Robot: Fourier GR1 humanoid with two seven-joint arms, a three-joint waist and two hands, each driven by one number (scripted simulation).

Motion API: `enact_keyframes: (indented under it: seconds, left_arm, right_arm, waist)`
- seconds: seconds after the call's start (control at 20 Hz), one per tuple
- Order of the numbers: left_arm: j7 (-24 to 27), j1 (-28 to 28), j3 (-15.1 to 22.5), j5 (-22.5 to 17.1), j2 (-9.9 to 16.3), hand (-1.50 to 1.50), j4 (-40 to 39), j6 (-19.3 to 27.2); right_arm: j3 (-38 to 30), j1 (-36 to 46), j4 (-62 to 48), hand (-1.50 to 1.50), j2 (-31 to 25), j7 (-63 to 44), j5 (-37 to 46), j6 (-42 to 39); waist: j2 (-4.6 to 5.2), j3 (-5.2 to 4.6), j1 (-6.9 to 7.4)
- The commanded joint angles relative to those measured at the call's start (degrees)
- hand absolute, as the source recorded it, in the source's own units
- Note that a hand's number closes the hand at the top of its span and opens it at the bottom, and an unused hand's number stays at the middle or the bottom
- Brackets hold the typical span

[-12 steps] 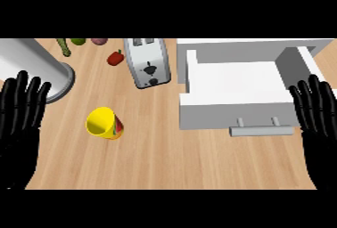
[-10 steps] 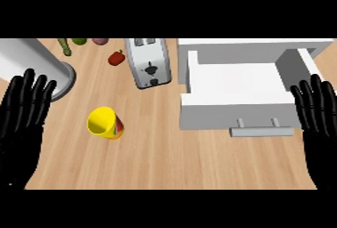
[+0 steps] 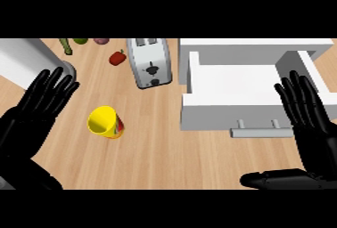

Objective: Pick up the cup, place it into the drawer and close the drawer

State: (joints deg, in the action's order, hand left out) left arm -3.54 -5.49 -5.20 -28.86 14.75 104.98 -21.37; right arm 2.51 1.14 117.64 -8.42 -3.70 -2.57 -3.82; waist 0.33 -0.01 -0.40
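While both hands hold flat with fingers straight and spread, nothing is gripped on either side. Over on the left hand (image 3: 36, 109), the palm faces down over the wooden surface (image 3: 164, 156), fingers pointing up and away, apart from one another and touching no object. Just beyond its fingertips sits a tall grey metal cylinder (image 3: 26, 60), partly behind the fingers.

And there's the cup (image 3: 105, 122), yellow, standing upright with the open mouth facing up, a red and green print on its wall. It rests just to the inner side of the left hand, near it but clear of the fingers, and well apart from the right hand (image 3: 309, 124).

The right hand shows at the far side, fingers straight and slightly fanned, thumb stretched out low across the surface. Its fingers overlap the right corner of the drawer (image 3: 230, 84), which stands pulled open, white inside, with its bar handle (image 3: 262, 132) just inward of the right palm.

Between the two hands, farther out, a silver toaster (image 3: 150, 62) stands beside the drawer's left wall. Past the left hand's fingertips lie a small red fruit (image 3: 117, 58) and a few green and purple vegetables (image 3: 80, 42) at the far edge.
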Motion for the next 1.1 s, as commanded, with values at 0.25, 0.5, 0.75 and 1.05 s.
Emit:
enact_keyframes:
  seconds: [0.25,0.5,0.75,1.05]
  left_arm:
    - [4.0,-4.8,-3.1,0.9,1.6,-1.50,-18.1,-7.9]
    - [8.4,-11.3,-4.2,6.3,2.5,-1.50,-32.0,-9.2]
    - [19.5,-14.0,-4.9,13.9,3.2,-1.50,-47.0,-11.4]
    - [30.1,-13.9,-4.0,21.6,3.7,-1.50,-58.3,-10.7]
  right_arm:
    - [-4.9,8.7,-8.7,-1.50,-1.4,-1.8,-3.7,-3.0]
    - [-5.4,8.7,-10.1,-1.50,-1.3,1.5,-3.1,-4.0]
    - [-4.4,11.5,-12.6,-1.50,-0.5,1.6,-1.4,-3.3]
    - [-7.0,12.3,-10.9,-1.50,-2.0,0.1,-3.0,-4.4]
  waist:
    - [-0.23,0.00,0.34]
    - [-0.21,0.00,0.08]
    - [-0.11,-0.03,-0.08]
    - [-0.14,-0.04,-0.08]
